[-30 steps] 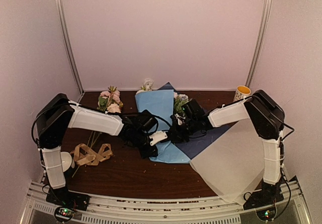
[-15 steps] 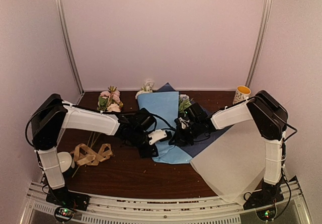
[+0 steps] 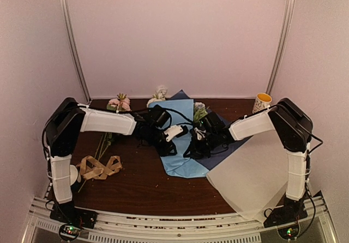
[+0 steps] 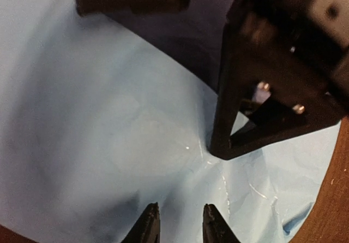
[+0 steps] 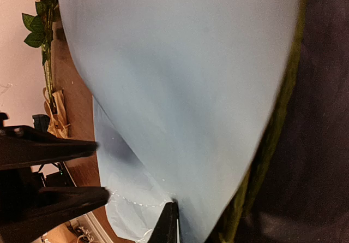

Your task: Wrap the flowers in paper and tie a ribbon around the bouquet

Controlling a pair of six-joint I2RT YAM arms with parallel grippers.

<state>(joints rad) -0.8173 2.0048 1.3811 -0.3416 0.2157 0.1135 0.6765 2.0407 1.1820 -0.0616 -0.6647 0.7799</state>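
Right claw (image 4: 219,147) is pinching the paper (image 4: 98,117), left claw (image 4: 179,226) beside it is gaping empty; one tiny pinch, so it's risking springing open.

Lettering, labels, brands, numbers, signs: none legible in any view. Paper (image 3: 182,161): plain blue, unprinted. Cup (image 3: 262,101): too small to read any marking.

walls (image 3: 174,35): plain pale pink | table (image 3: 142,191): dark brown wood | corner posts (image 3: 73,46): metal
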